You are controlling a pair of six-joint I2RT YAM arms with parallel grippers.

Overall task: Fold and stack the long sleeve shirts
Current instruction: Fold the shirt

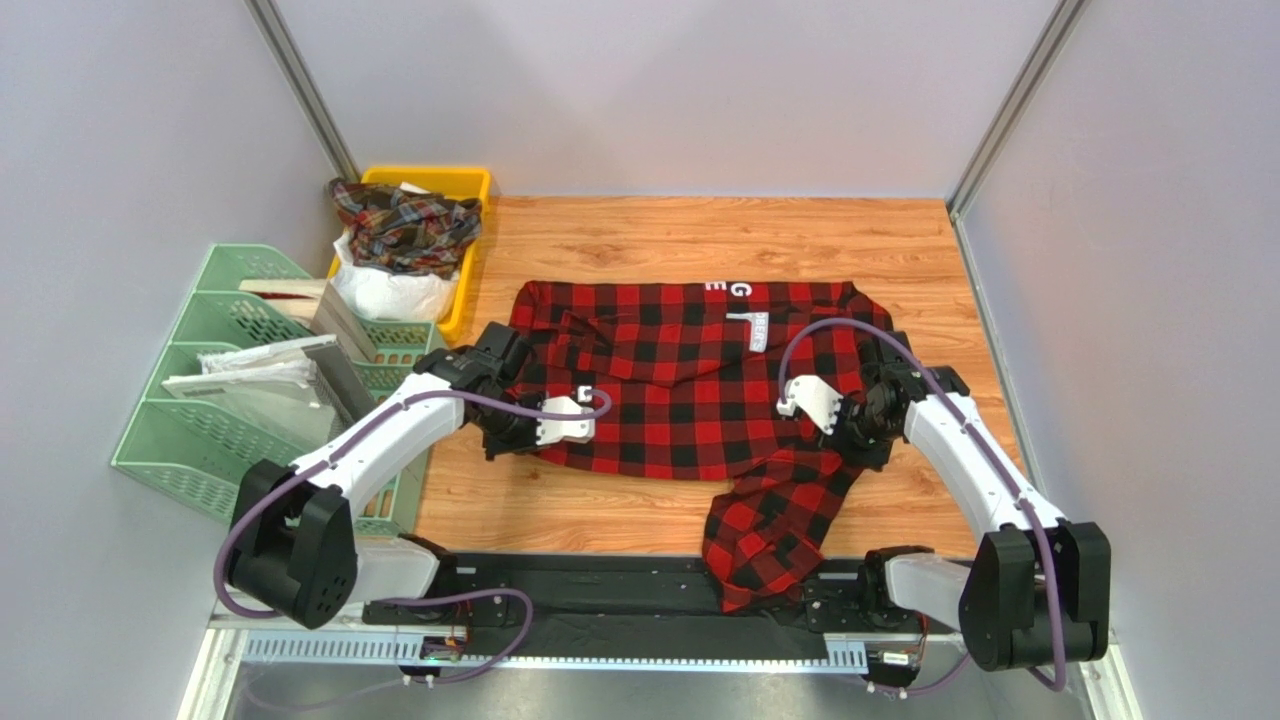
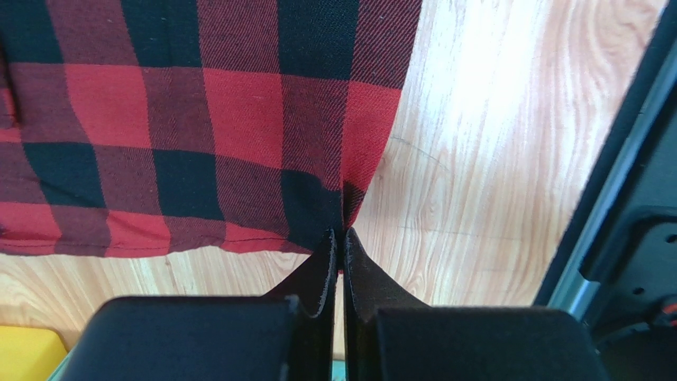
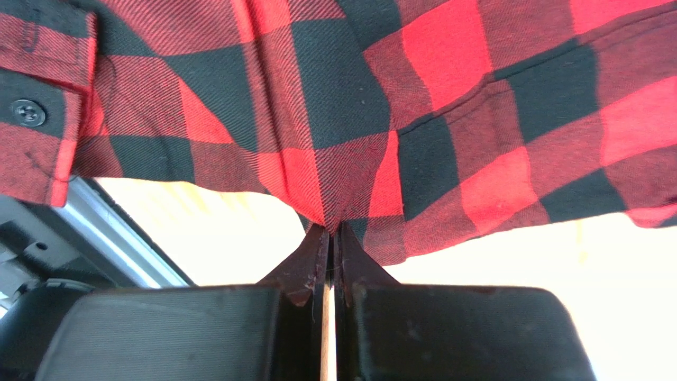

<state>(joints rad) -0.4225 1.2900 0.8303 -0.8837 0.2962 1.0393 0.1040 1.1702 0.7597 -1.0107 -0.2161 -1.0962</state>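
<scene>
A red-and-black buffalo check shirt (image 1: 676,383) lies spread on the wooden table, white printed lettering (image 1: 750,321) at its far edge. One sleeve (image 1: 769,525) trails toward the near edge. My left gripper (image 1: 504,428) is shut on the shirt's left hem corner (image 2: 347,198). My right gripper (image 1: 860,428) is shut on the shirt's right edge (image 3: 342,190); a buttoned cuff (image 3: 40,111) hangs at the left of the right wrist view. A second plaid shirt (image 1: 403,222) in darker mixed colours lies crumpled in the yellow bin (image 1: 466,183).
A green rack of file trays (image 1: 211,390) with papers stands at the left, beside the left arm. White cloth (image 1: 383,293) lies in the yellow bin. Grey walls enclose the table. A black rail (image 1: 601,593) runs along the near edge.
</scene>
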